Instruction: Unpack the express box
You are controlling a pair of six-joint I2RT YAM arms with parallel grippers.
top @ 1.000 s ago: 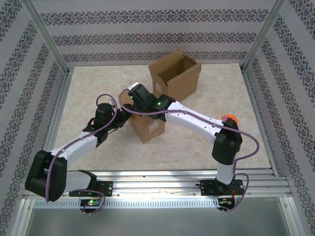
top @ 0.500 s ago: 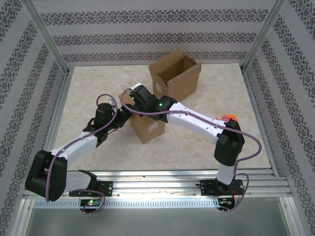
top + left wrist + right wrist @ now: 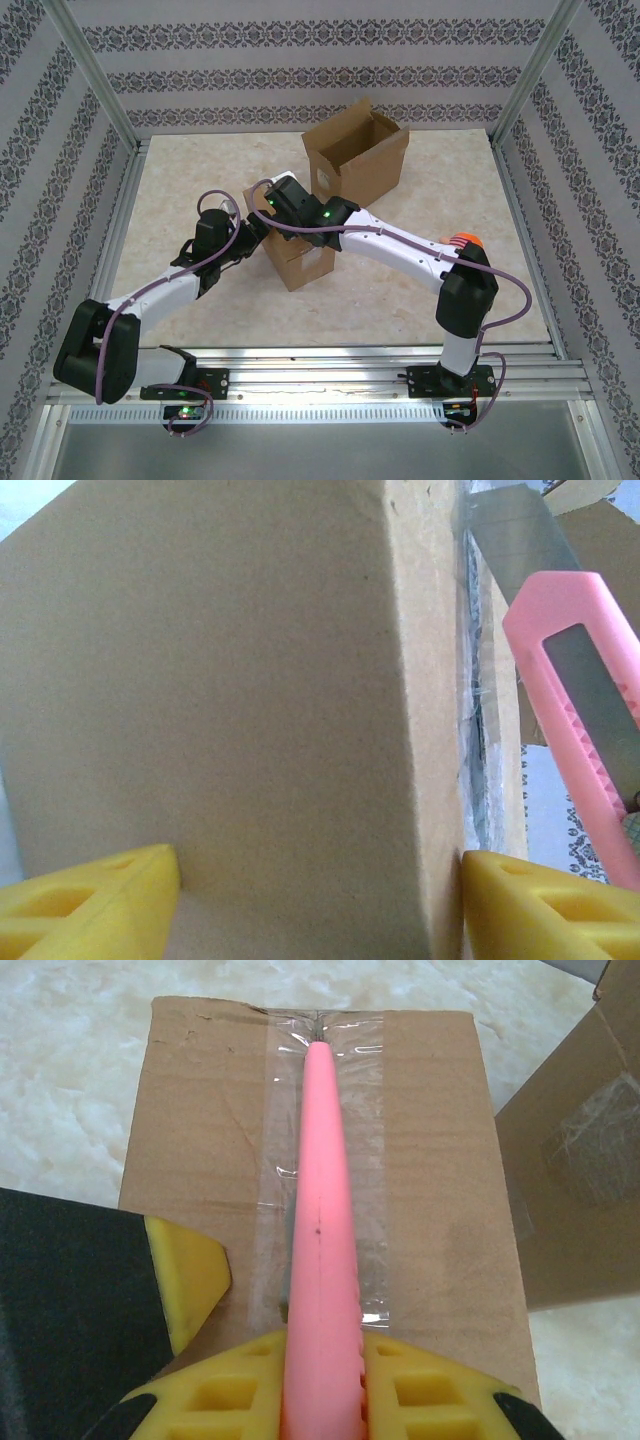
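Knife on the seam: the right claw (image 3: pixel 322 1365) is clamped tight on the handle of a pink utility knife (image 3: pixel 320 1210), poised above the top face of the sealed box (image 3: pixel 430 1160). The knife's long axis runs straight away from the claw, lying along the clear tape seam (image 3: pixel 372 1160) that splits the box's top lengthwise. Its tip points at the far edge of the box, and the task's thing sits directly beneath and ahead of the tool. Seen from the left wrist, the steel blade (image 3: pixel 512 540) stands out of the handle and slants toward that taped edge; whether it has bitten into the tape cannot be told.

At the box's left-hand top edge, the left claw (image 3: pixel 320 900) is spread wide with nothing pinched. One yellow finger (image 3: pixel 188 1270) rests on the top face and the other is set against the side wall, apparently steadying the carton.

Of the two, the right claw looks placed for the cut, likely a draw back along the seam. Off the sealed box's right side, toward the back, an open box (image 3: pixel 355 150) stands on the surface (image 3: pixel 200 180), flaps up.
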